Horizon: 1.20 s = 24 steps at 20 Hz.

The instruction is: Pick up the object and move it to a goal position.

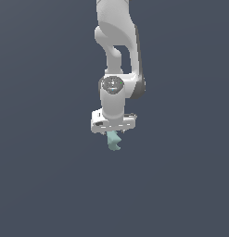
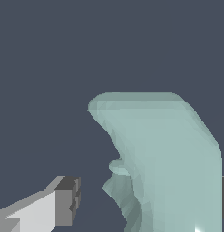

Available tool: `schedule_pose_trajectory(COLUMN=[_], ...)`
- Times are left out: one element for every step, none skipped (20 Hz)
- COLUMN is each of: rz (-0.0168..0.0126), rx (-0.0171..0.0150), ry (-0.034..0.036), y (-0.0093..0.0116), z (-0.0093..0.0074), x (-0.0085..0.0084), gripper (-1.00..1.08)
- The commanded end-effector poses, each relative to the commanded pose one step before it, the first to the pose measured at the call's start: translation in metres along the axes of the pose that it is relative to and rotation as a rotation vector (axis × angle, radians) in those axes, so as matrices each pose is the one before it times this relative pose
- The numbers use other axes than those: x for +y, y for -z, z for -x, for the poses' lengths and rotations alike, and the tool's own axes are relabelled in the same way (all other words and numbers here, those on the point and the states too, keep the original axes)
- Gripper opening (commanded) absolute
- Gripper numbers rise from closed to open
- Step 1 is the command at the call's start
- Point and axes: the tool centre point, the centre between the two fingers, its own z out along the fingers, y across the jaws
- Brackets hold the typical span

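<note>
The object [image 1: 114, 140] is a small pale teal curvy piece with a notched lower end, directly under the white hand of my gripper [image 1: 113, 133] in the exterior view. In the wrist view the object [image 2: 168, 154] fills the space between the fingers of the gripper [image 2: 149, 199]. One grey fingertip [image 2: 68, 201] stands apart from the object with a clear gap. The other finger only shows as a sliver at the picture's edge, right against the object. The jaws are spread and do not both press on the piece.
A uniform dark grey-blue surface fills the background in both views. The white arm [image 1: 118, 55] rises straight above the hand. No other objects or edges are visible.
</note>
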Motion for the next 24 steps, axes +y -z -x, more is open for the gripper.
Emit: schedule_pose_trajectory(rz=[0.00013,0.0,0.0,0.0,0.0,0.0,0.0,0.0,0.0,0.0,0.0,0.0,0.0,0.0,0.0,0.0,0.0,0.0,0.0,0.0,0.0,0.0,0.0,0.0], rx=[0.00116,0.0,0.0,0.0,0.0,0.0,0.0,0.0,0.0,0.0,0.0,0.0,0.0,0.0,0.0,0.0,0.0,0.0,0.0,0.0,0.0,0.0,0.0,0.0], ry=[0.00062,0.0,0.0,0.0,0.0,0.0,0.0,0.0,0.0,0.0,0.0,0.0,0.0,0.0,0.0,0.0,0.0,0.0,0.0,0.0,0.0,0.0,0.0,0.0], y=[-0.00358,-0.00016,0.0,0.0,0.0,0.0,0.0,0.0,0.0,0.0,0.0,0.0,0.00005,0.00006,0.00019,0.00033,0.00048,0.00066,0.00084,0.00103,0.00123,0.00143,0.00164,0.00181], z=[-0.00092,-0.00013,0.0,0.0,0.0,0.0,0.0,0.0,0.0,0.0,0.0,0.0,0.00012,0.00018,0.00055,0.00093,0.00131,0.0017,0.00211,0.00252,0.00295,0.00339,0.00383,0.00424], x=[-0.00005,0.00003,0.0,0.0,0.0,0.0,0.0,0.0,0.0,0.0,0.0,0.0,0.00002,0.00009,0.00029,0.00051,0.00075,0.00102,0.00131,0.00161,0.00193,0.00224,0.00256,0.00284], gripper=[1.0,1.0,-1.0,-1.0,-1.0,-1.0,-1.0,-1.0,-1.0,-1.0,-1.0,-1.0,-1.0,-1.0,-1.0,-1.0,-1.0,-1.0,-1.0,-1.0,-1.0,-1.0,-1.0,-1.0])
